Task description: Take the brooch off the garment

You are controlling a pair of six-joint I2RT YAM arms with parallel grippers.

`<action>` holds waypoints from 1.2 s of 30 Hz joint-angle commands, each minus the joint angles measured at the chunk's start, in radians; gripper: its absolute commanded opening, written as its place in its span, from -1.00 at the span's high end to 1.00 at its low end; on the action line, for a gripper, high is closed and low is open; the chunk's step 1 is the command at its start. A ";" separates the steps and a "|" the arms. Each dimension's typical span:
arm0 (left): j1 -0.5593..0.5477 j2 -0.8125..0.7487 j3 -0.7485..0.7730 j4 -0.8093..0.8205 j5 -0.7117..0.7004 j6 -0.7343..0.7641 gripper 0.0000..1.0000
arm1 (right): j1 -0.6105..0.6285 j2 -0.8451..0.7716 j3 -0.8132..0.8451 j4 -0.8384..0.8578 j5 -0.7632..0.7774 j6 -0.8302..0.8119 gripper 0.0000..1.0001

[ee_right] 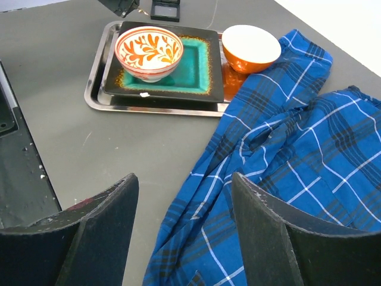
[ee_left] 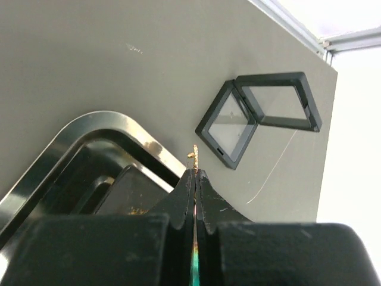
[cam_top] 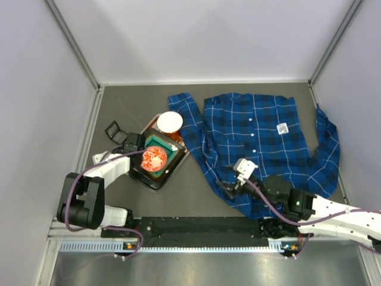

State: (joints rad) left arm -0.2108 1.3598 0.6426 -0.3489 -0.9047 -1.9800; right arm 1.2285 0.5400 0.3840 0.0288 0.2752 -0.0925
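My left gripper (ee_left: 196, 171) is shut on the brooch (ee_left: 194, 155), a tiny pale gold pin that sticks out past the fingertips. It hovers over the left edge of the tray (ee_left: 71, 134), close to an open black display box (ee_left: 238, 125). In the top view that gripper (cam_top: 129, 143) is far left of the garment (cam_top: 262, 137), a blue plaid shirt spread on the right of the table. My right gripper (ee_right: 184, 185) is open and empty just above the shirt's left edge (ee_right: 286, 179); it also shows in the top view (cam_top: 229, 186).
A metal tray (cam_top: 156, 186) holds a teal plate (ee_right: 193, 68), a red-patterned bowl (cam_top: 153, 158) and an orange bowl (cam_top: 169, 122). The open black box (cam_top: 113, 130) lies left of the tray. A white square label (cam_top: 283, 127) is on the shirt. Walls close in three sides.
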 commanded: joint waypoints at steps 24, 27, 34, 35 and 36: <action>0.120 0.199 0.003 0.544 0.075 -0.217 1.00 | 0.012 0.012 -0.031 0.068 -0.016 -0.006 -0.26; 0.126 0.225 -0.009 0.582 0.081 -0.214 1.00 | 0.012 0.006 -0.034 0.066 -0.016 -0.001 -0.26; 0.134 0.259 -0.023 0.676 0.076 -0.201 1.00 | 0.014 0.017 -0.033 0.066 -0.018 -0.004 -0.27; 0.136 0.260 -0.021 0.676 0.078 -0.200 1.00 | 0.012 0.015 -0.033 0.066 -0.019 -0.004 -0.27; 0.139 0.269 -0.018 0.679 0.076 -0.192 1.00 | 0.014 0.017 -0.033 0.066 -0.019 -0.003 -0.27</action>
State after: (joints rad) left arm -0.0853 1.6127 0.6228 0.2527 -0.8150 -1.9919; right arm 1.2285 0.5568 0.3470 0.0444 0.2661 -0.0940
